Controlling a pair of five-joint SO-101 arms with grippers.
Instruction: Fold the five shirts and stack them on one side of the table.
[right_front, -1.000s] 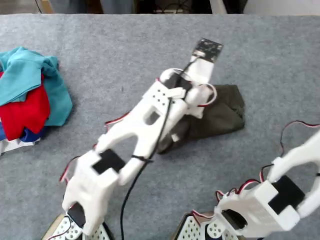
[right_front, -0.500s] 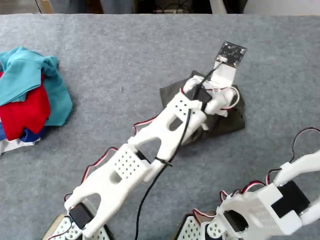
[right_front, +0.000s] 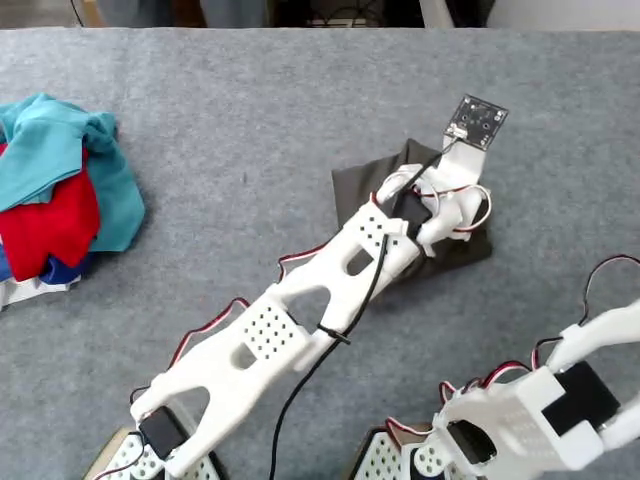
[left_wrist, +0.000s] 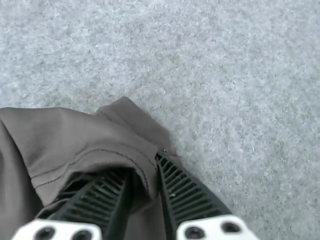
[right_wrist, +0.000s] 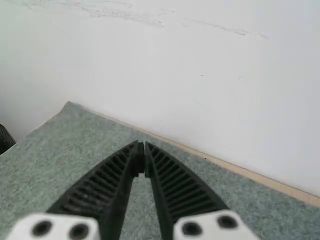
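Observation:
A dark olive shirt (right_front: 365, 180) lies bunched on the grey table right of centre. My left arm stretches across the table over it. In the left wrist view my left gripper (left_wrist: 145, 170) is shut on a folded edge of the olive shirt (left_wrist: 75, 145), cloth pinched between its black fingers (left_wrist: 182, 192). A pile of unfolded shirts (right_front: 55, 180), teal, red, blue and white, sits at the left edge. My right arm (right_front: 540, 420) is tucked at the bottom right; its gripper (right_wrist: 140, 157) is shut on nothing and points at a wall.
The grey carpet-like table top (right_front: 250, 110) has free room in the middle and along the far side. The table's far edge (right_front: 300, 28) runs along the top of the high view.
My left arm has swung to the right and stretched out, dragging the olive shirt's edge with it. The right arm pulled back a little toward the bottom right.

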